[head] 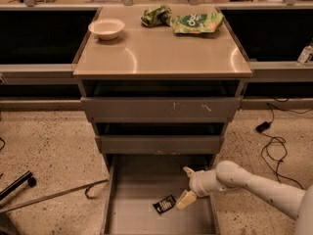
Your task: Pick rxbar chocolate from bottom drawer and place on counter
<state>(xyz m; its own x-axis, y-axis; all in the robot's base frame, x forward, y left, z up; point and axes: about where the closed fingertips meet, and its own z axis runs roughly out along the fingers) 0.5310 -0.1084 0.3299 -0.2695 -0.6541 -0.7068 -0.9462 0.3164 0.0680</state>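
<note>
The bottom drawer point(132, 214) is pulled out, showing its flat grey floor. The rxbar chocolate point(164, 204), a small black wrapper with white lettering, lies flat on that floor right of centre. My gripper point(187, 186) reaches in from the right on a white arm and hangs just right of the bar. One pale finger point(185, 199) points down beside the bar's right end, the other point(189, 171) sits higher up. The fingers are spread apart with nothing between them. The counter point(161, 53) is the beige-grey top of the cabinet.
A white bowl point(106, 28) sits at the counter's back left. Two green snack bags point(156, 15) point(197, 22) lie at the back right. Two shallower drawers point(160, 109) stand above the open one. Cables point(274, 146) lie on the floor at right, a metal rod point(54, 195) at left.
</note>
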